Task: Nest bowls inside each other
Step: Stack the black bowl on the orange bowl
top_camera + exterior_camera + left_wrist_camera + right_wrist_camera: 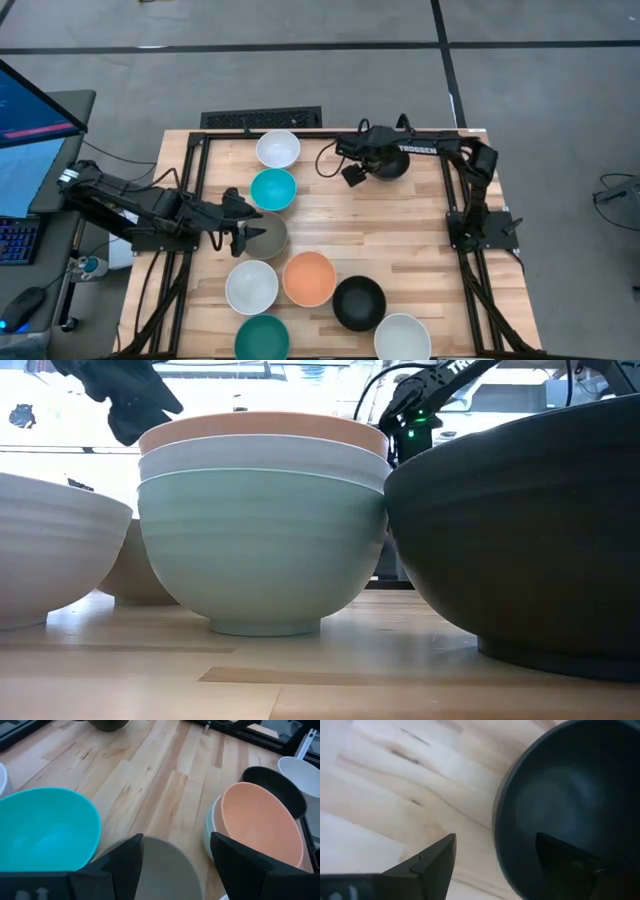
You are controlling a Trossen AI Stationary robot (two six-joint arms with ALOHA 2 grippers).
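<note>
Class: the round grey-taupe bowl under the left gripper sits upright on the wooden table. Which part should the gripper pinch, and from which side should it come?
Probably the thin rim of the grey-taupe bowl, taken from above: the left gripper is open, its fingers straddling the rim. The smooth round wall gives no other hold, and the turquoise bowl crowds one side.

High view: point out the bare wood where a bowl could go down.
The widest bare wood lies mid-table, bordered by the turquoise bowl, the orange bowl and the right arm's base. The near left is crowded: white bowl, dark teal bowl and black bowl sit close together.
</note>
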